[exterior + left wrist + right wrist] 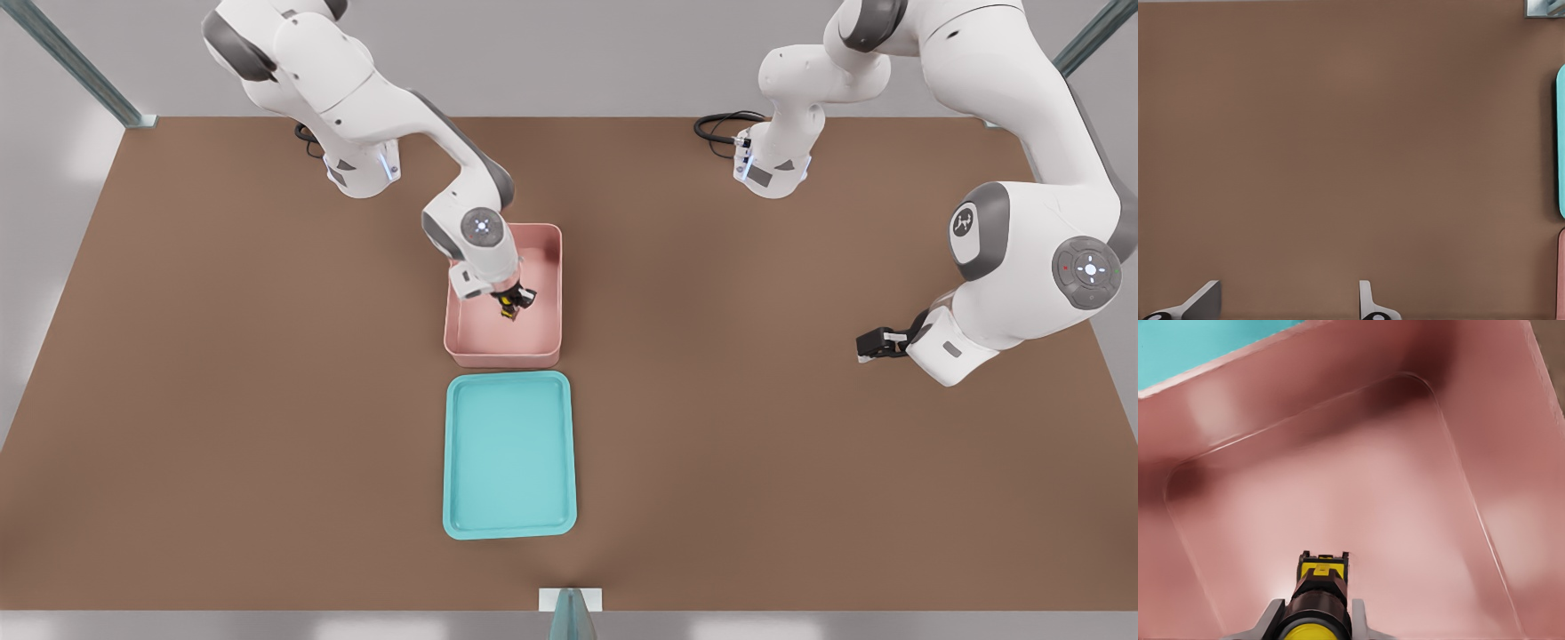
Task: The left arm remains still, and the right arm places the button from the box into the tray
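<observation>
The right arm [356,80] is seen entering from the upper left of the front view, bent down over the table [222,400] so that its gripper [514,302] is lowered inside the box [551,267], a little left of the frame's centre. The button [508,307] is pinched between the black fingers [524,296], which are closed narrowly on it; in the right wrist view the button [1318,600] is seen clamped between the two grey fingertips [1268,620], dark body and yellow cap showing, above the pink floor of the box [1371,487]. Whether the button touches that floor cannot be told. Just below the box, at lower centre of the front view, the tray [453,462] is laid flat on the table, close to the box but apart from it. A strip of the tray [1191,347] is caught beyond the box wall in the right wrist view
</observation>
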Robot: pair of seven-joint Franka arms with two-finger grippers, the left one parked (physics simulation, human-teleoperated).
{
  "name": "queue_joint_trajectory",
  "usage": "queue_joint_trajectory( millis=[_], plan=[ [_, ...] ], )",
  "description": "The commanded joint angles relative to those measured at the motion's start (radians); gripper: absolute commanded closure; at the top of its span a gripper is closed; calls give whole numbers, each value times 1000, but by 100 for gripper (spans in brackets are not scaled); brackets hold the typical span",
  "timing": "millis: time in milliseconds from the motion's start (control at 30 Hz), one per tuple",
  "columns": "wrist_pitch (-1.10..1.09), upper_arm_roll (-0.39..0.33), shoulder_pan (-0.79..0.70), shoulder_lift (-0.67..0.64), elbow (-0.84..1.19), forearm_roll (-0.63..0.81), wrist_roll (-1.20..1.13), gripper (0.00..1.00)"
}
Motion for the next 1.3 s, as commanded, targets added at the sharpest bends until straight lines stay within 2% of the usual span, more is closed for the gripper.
queue_joint_trajectory(
  millis=[0, 133, 267, 400, 600, 900, 1233, 1267],
  plan=[
    [-62, -2, 0, -32, 13, 0, 54, 59],
    [-200, -10, 0, -70, 128, 1, 54, 59],
    [-272, -9, -87, -50, 292, -2, 48, 59],
    [-301, -9, -133, 63, 469, -2, 48, 59],
    [-323, -18, -149, 336, 785, -42, 42, 59],
    [-243, -15, -138, 513, 839, -65, 49, 58],
    [-232, -42, -100, 568, 898, -66, 51, 58],
    [-234, -42, -100, 568, 897, -66, 51, 19]
  ],
)
